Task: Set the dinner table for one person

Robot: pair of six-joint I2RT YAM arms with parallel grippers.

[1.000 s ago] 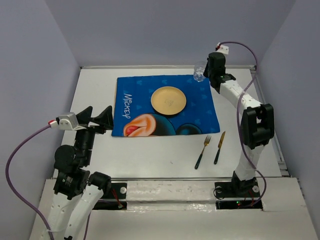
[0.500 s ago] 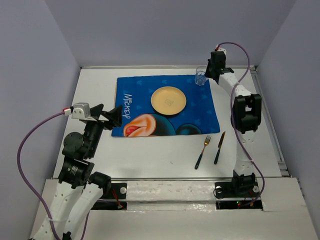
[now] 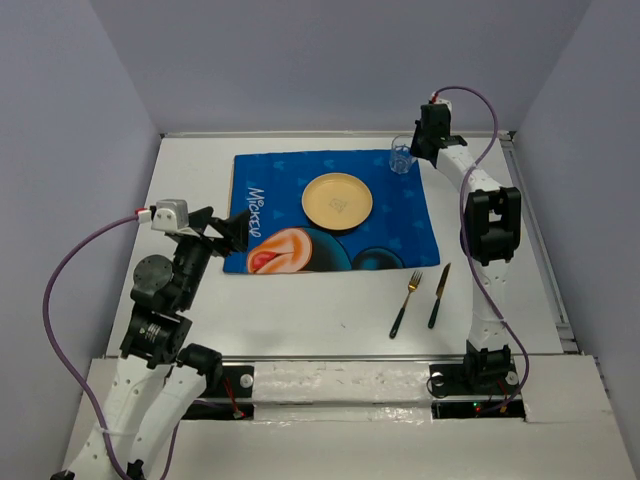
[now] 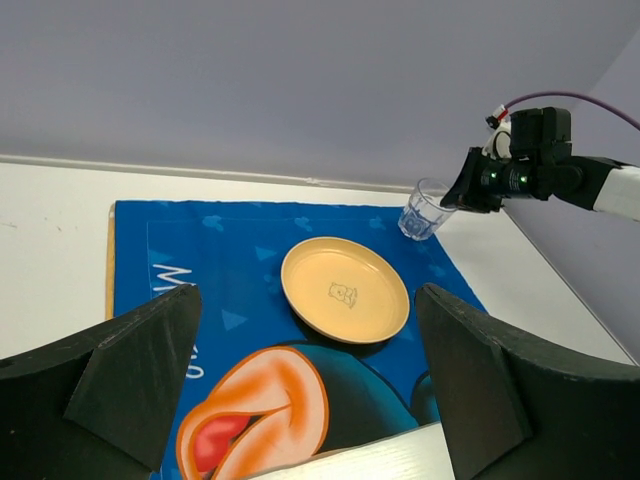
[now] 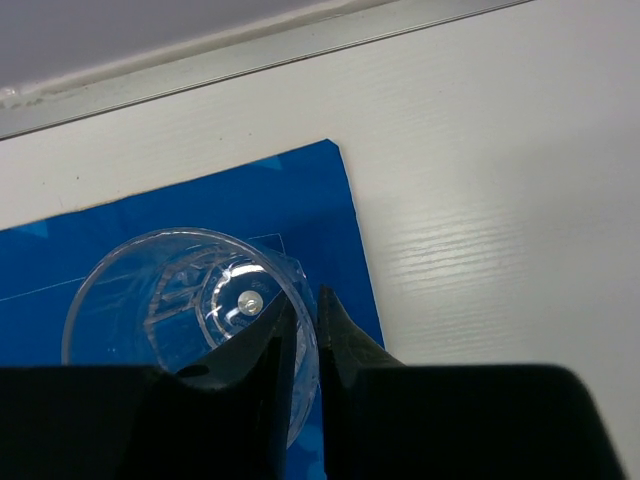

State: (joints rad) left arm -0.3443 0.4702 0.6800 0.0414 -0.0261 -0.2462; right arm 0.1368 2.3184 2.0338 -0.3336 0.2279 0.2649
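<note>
Two changes show from the top camera. Over the past second the right end effector [image 3: 413, 153] has drawn the clear glass tumbler [image 3: 401, 158] in from the far edge of the blue Mickey mat [image 3: 400, 225] onto its far right corner, then held there; the left end effector [image 3: 222, 228], spread and empty, has swung in to the mat's left edge. The yellow plate [image 3: 337, 200] sits on the mat's far middle; the gold fork [image 3: 406, 303] and knife [image 3: 439, 296] lie side by side on the white surface [image 3: 300, 320], just off the mat's near right corner.

Left wrist view: both dark fingers [image 4: 135, 375] stand wide apart with nothing between them; beyond them the tumbler stands upright at the mat's far right corner, with the right arm's tip against it.

Right wrist view: the fingers [image 5: 255, 365] pinch the tumbler's rim wall, one inside and one outside; the glass is over the mat's corner, though I cannot tell whether its base rests there. The glass looks placed or nearly so; I judge that release comes next, and the cutlery is not yet set on the mat.
</note>
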